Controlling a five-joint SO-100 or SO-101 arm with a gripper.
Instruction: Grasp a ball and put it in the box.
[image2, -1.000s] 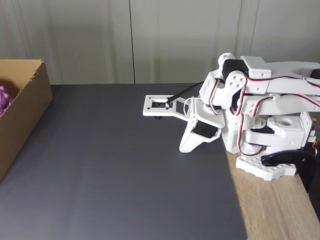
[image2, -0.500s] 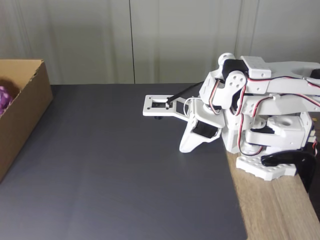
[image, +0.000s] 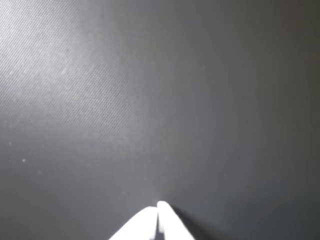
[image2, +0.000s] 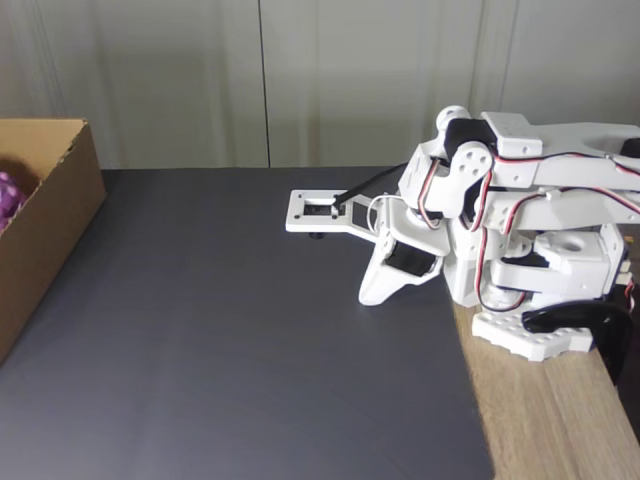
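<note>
Ball (image2: 8, 194) lies inside box (image2: 55, 215) at left edge of fixed view, purple bumpy surface partly cut off by frame. Box sits on dark mat (image2: 250, 330) covering desk (image2: 560, 420). Arm folded at right side of fixed view, well apart from box. End effector (image2: 368, 296) points down, tip touching or just above mat. In wrist view end effector (image: 157, 212) clenched, white fingertips pressed together, grasping nothing.

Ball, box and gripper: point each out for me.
ball (image2: 8, 195): fixed view, bumpy purple side showing inside the box.
box (image2: 55, 215): fixed view, its brown outer side wall.
gripper (image: 158, 210): wrist view, where the closed white fingertips meet.
</note>
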